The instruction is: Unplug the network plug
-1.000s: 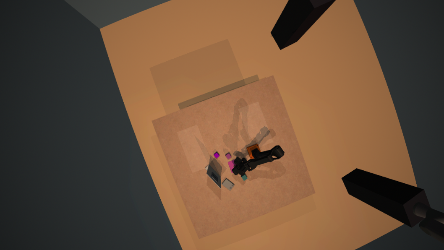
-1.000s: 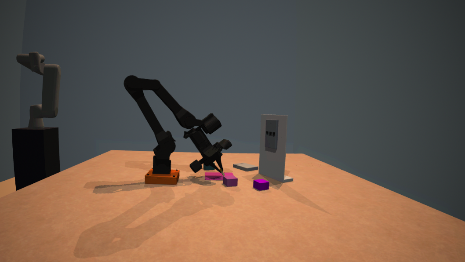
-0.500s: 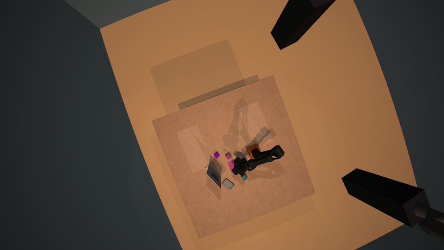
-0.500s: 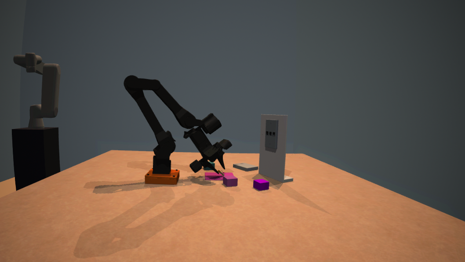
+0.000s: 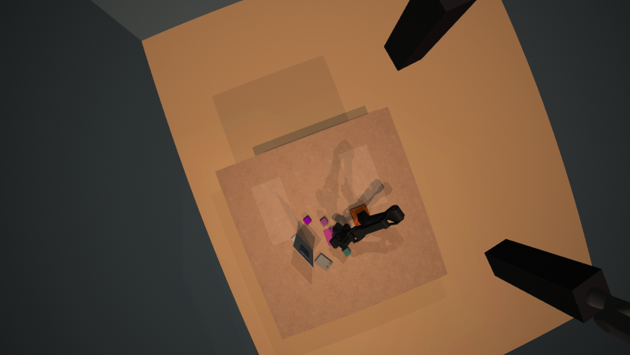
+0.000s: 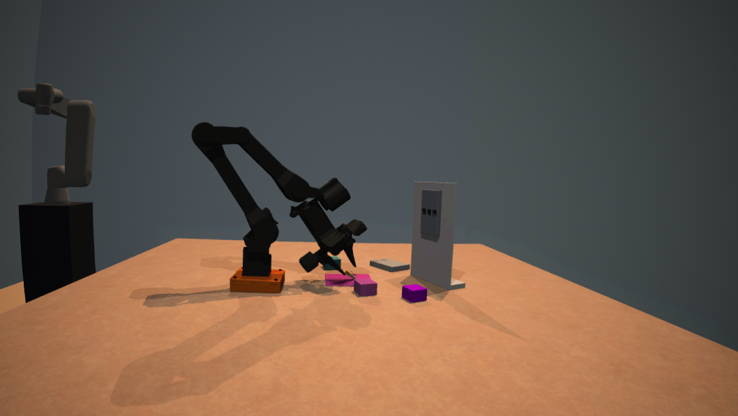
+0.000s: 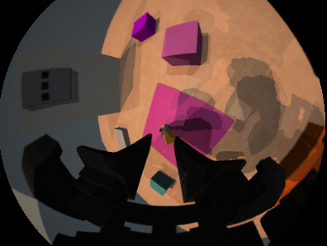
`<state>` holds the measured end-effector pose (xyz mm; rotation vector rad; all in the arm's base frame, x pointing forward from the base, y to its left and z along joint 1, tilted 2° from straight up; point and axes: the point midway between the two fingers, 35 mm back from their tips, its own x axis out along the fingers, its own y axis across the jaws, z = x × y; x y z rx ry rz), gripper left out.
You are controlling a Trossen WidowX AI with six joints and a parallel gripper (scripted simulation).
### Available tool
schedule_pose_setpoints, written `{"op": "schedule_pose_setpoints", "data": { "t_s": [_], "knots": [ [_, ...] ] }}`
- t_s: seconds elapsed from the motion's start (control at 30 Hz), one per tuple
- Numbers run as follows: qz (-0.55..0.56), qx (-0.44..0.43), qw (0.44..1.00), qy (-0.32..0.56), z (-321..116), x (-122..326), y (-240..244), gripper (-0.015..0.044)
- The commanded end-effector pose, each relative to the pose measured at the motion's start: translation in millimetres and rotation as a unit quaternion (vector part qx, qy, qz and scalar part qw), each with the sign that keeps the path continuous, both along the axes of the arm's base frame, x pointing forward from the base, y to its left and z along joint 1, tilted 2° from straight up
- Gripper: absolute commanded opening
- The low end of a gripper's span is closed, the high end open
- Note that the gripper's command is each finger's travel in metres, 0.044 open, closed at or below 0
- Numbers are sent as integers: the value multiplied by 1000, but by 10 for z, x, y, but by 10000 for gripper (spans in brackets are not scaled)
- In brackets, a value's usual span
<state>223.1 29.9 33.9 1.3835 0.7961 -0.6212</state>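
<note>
Spanning your view, the worktop (image 6: 516,330) carries the upright panel (image 6: 432,242) on the left. Your arm (image 6: 242,170) bends down over the pink marked square (image 7: 181,119) near the middle. Your tool (image 7: 163,143) hangs partly open, gripping nothing. The small olive plug (image 7: 168,135) lies inside the square, between the fingertips, apparently free of them.
</note>
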Motion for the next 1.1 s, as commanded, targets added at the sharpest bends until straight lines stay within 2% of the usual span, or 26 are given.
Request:
{"op": "schedule_pose_setpoints", "data": {
  "t_s": [0.0,1.07],
  "knots": [
    [1,1,1000,-4,46,-14,-2,156],
    [-1,0,1000,-1,252,-129,-29,156]
  ]
}}
